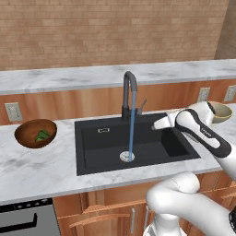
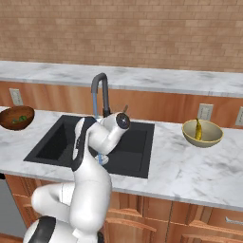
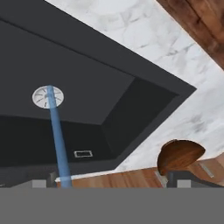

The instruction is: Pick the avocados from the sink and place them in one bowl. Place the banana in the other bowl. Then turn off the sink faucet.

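Two green avocados (image 1: 42, 135) (image 2: 19, 119) lie in the dark brown wooden bowl (image 1: 27, 138) (image 2: 9, 124) (image 3: 179, 154) on the counter left of the black sink (image 1: 106, 152) (image 2: 52, 142) (image 3: 87, 65). The yellow banana (image 2: 197, 129) rests in the pale beige bowl (image 1: 222, 113) (image 2: 209, 137) to the right. From the dark gooseneck faucet (image 1: 129, 87) (image 2: 100, 92), a blue stream of water (image 1: 132, 126) (image 3: 59, 140) falls onto the silver drain (image 1: 126, 156) (image 3: 43, 97). My gripper (image 1: 156, 125) (image 3: 111, 179) hangs over the right part of the basin, open, with nothing between its fingertips (image 3: 51, 178).
Marble counter (image 1: 41, 170) (image 2: 190, 171) surrounds the sink. A raised counter ledge and a brick wall stand behind. The faucet's small lever (image 1: 142, 106) (image 2: 124, 110) sticks out to the right of its base. Wall outlets (image 1: 14, 112) (image 2: 205, 111) sit on the wooden backsplash.
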